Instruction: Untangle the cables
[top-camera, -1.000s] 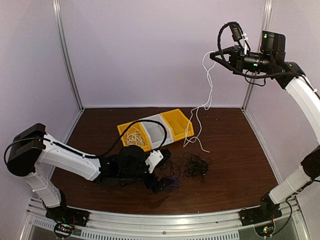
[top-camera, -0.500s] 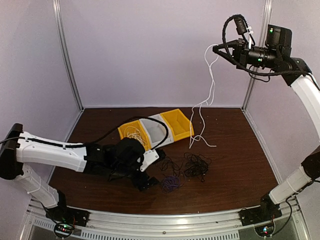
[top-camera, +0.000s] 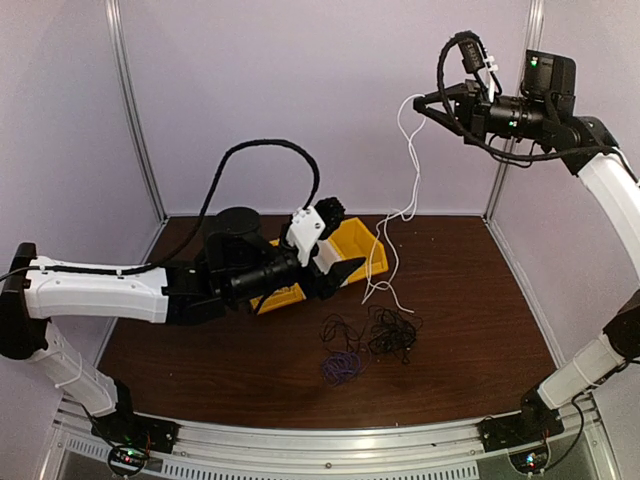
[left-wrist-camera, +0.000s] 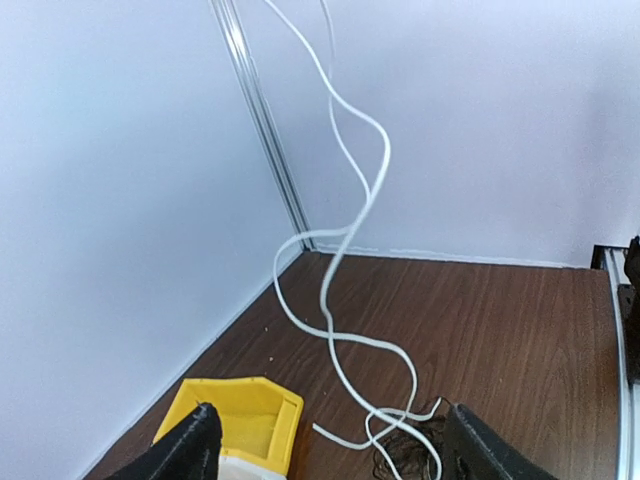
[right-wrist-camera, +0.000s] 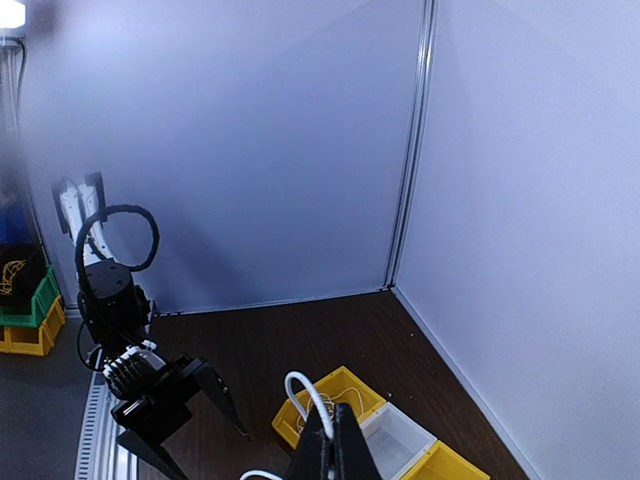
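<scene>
My right gripper (top-camera: 418, 101) is high at the back right, shut on the white cable (top-camera: 412, 165). The cable hangs down to the table, its end lying by the yellow bin (top-camera: 368, 238). In the right wrist view my shut gripper (right-wrist-camera: 332, 445) pinches a loop of the white cable (right-wrist-camera: 303, 385). My left gripper (top-camera: 341, 244) is open, raised above the bins and empty. In the left wrist view my left gripper (left-wrist-camera: 335, 445) faces the hanging white cable (left-wrist-camera: 352, 230). A black cable tangle (top-camera: 386, 331) and a purple cable (top-camera: 340, 367) lie on the table.
A row of bins, yellow (right-wrist-camera: 340, 392), white (right-wrist-camera: 397, 437) and yellow (right-wrist-camera: 452, 466), stands at mid table; the left arm hides most of it from above. Thin white cord lies in the left yellow bin. Walls close in the back and sides.
My left gripper has risen off the table beside the purple cable and swung up and back over the bins, jaws open. The right gripper has held the white cable high, shifting slightly.
</scene>
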